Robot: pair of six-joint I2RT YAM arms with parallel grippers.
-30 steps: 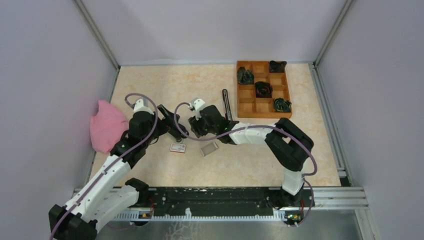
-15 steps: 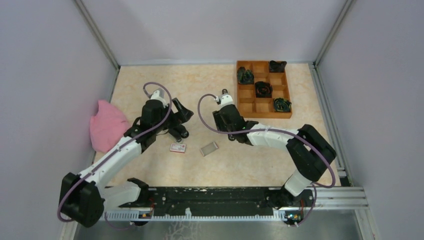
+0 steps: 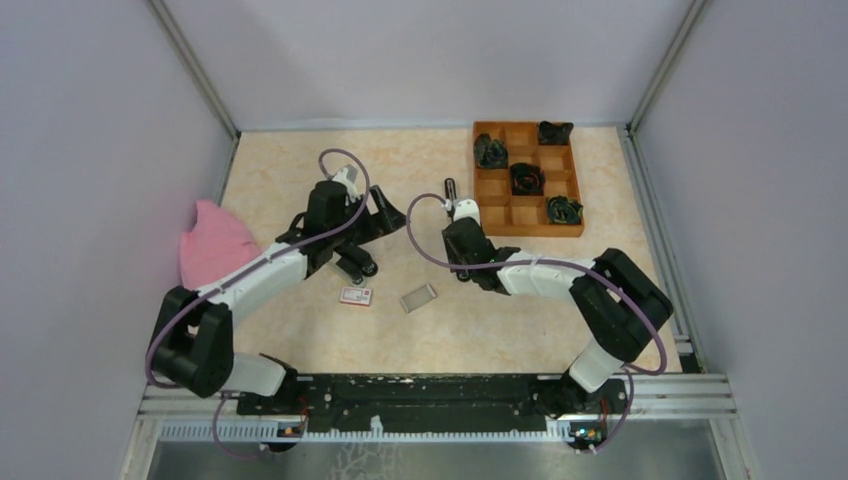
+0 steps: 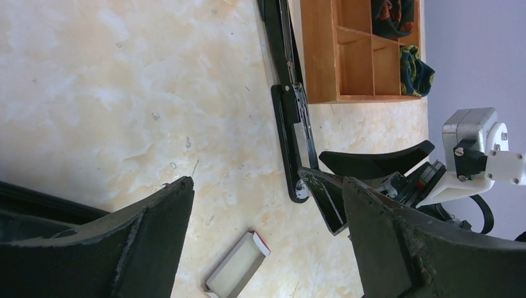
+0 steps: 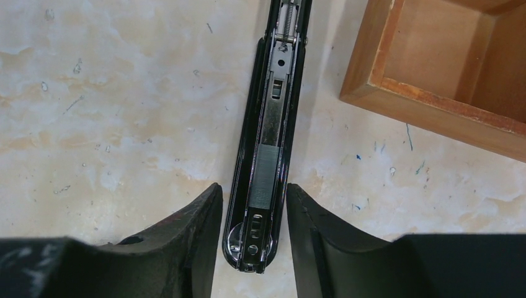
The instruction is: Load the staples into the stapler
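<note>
The black stapler (image 5: 268, 143) lies opened flat on the table, and a grey strip of staples (image 5: 267, 175) sits in its channel. It also shows in the top view (image 3: 451, 195) and the left wrist view (image 4: 290, 118). My right gripper (image 5: 254, 208) is open, with one jaw on each side of the stapler's near end and narrow gaps. The grey staple tray (image 3: 419, 297) (image 4: 237, 273) and the white-and-red box (image 3: 355, 296) lie apart on the table. My left gripper (image 4: 265, 186) (image 3: 376, 242) is wide open and empty, left of the stapler.
A wooden compartment tray (image 3: 497, 200) with dark bundles stands just right of the stapler, and its corner shows in the right wrist view (image 5: 372, 74). A pink cloth (image 3: 212, 250) lies at the left wall. Metal rails and walls close in the table.
The two grippers were close together mid-table one second ago. My right gripper has moved far-right over the stapler's end. My left arm has reached farther out and to the right.
</note>
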